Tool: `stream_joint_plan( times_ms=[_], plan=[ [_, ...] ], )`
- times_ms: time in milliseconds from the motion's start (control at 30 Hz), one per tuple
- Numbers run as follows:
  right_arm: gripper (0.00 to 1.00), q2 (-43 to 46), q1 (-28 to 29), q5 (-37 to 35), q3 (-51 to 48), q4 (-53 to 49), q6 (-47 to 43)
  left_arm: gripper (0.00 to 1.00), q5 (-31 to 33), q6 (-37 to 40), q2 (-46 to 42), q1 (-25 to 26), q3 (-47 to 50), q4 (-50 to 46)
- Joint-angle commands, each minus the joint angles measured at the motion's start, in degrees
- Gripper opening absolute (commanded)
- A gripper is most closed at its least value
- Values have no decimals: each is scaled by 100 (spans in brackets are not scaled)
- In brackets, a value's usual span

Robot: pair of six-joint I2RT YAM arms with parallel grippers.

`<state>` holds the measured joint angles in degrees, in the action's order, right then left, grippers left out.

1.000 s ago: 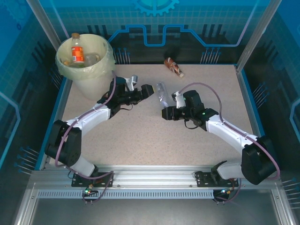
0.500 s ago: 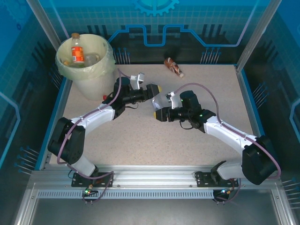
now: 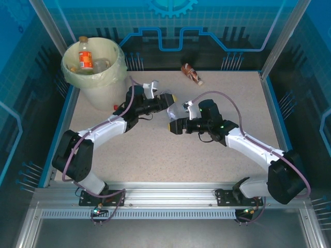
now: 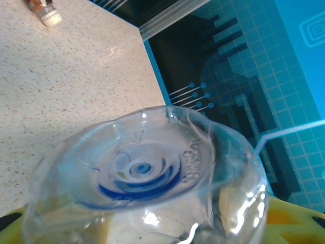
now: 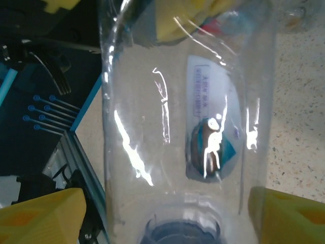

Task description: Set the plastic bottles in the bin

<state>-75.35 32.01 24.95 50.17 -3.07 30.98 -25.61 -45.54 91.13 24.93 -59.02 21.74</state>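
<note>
A clear plastic bottle [image 3: 178,110] hangs above the middle of the table between my two grippers. My left gripper [image 3: 170,102] is shut on its base end; in the left wrist view that base [image 4: 147,173] sits between the yellow fingertips [image 4: 297,221]. My right gripper [image 3: 173,125] is open around the neck end, and in the right wrist view a gap shows between the bottle [image 5: 188,127] and one yellow fingertip [image 5: 45,216]. The bin [image 3: 121,67] stands at the far left with an orange-labelled bottle [image 3: 85,54] inside. A brown bottle [image 3: 192,74] lies at the table's far edge.
The brown bottle [image 4: 43,10] also appears at the top left of the left wrist view. A small red piece [image 3: 115,107] lies by the foot of the bin. Blue walls and metal posts [image 3: 282,39] enclose the table.
The arms came together over mid-table. My left gripper closed on the bottle's base while my right gripper opened from its hold on the bottle.
</note>
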Motion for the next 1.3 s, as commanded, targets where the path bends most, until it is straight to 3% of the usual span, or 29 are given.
stream_joint_plan(
  times_ms=[0,167,367,533,967,1267],
  plan=[
    [100,376,77,-414,175,-312,-242,55,436,325,-297,13,-15,-246],
    [100,765,86,-1317,362,-1021,-644,54,1283,927,-584,21,-349,-1382],
    [100,1216,98,-2988,329,-1390,-587,54,2575,1866,-949,1,-1042,-2741],
    [100,1425,93,-3552,187,-1328,-458,54,3023,2520,-1082,-155,-1847,-3460],
    [100,1291,91,-3423,373,-1439,-444,54,3195,2818,-608,-1728,-3778,-3856],
    [100,1098,82,-3219,576,-1605,-388,55,3298,1959,494,-2642,-4945,-3579]
  ],
)
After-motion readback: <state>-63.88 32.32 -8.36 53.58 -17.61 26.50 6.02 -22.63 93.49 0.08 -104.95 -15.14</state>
